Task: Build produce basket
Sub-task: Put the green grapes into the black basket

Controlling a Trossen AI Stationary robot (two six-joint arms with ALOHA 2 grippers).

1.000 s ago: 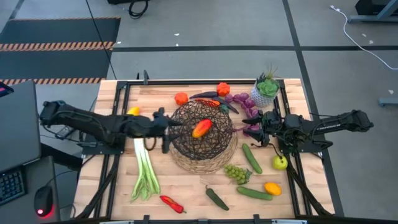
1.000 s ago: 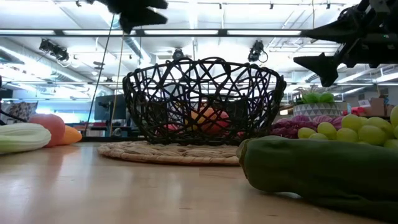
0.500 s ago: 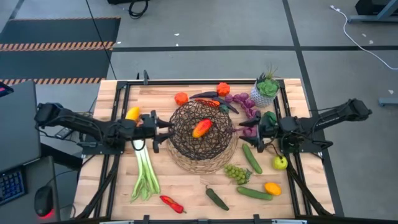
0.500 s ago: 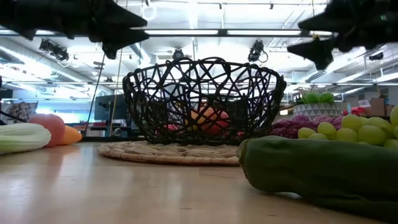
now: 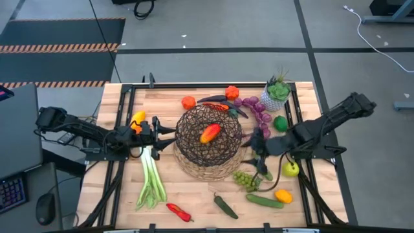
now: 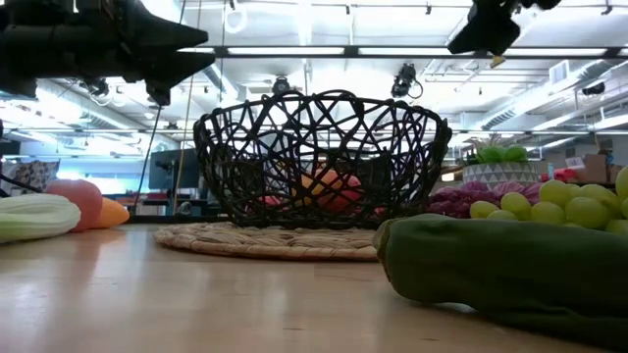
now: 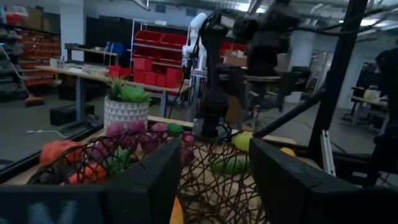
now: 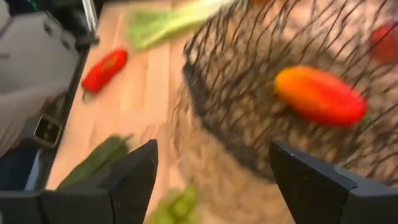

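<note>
The basket [image 5: 210, 142] sits near the middle of the wooden table [image 5: 194, 194], its dark wire bowl on a tan wicker base, with one orange-red pepper [image 5: 209, 134] lying inside; the near strip of table in front of it is largely bare, holding only one small red chili [image 5: 179, 211] and one short dark cucumber [image 5: 226, 206]; the left gripper [image 5: 166, 136] hovers just beside the basket's left rim, above the white end of the single green leek [image 5: 151, 178], its fingers parted and holding nothing; one yellow piece and one orange piece [image 5: 138, 118] lie near the left edge behind that arm; the right gripper [image 5: 259, 155] hangs off the basket's right rim, over the long cucumber [image 5: 262, 165] that it partly hides, its fingers spread and empty; beside it lie one bunch of green grapes [image 5: 246, 180], one yellow-green apple [image 5: 291, 169], one more cucumber [image 5: 263, 200] and one orange-yellow piece [image 5: 283, 195], crowding the right front corner close to the table's frame; along the far edge stand two orange round pieces [image 5: 188, 102] and [image 5: 231, 92], two dark peppers with a red one [image 5: 217, 103] between them, one trail of purple grapes [image 5: 253, 107], one green round piece [image 5: 280, 123] and the potted plant [image 5: 277, 94] at the far right corner; the far left corner is the roomiest open patch.
</note>
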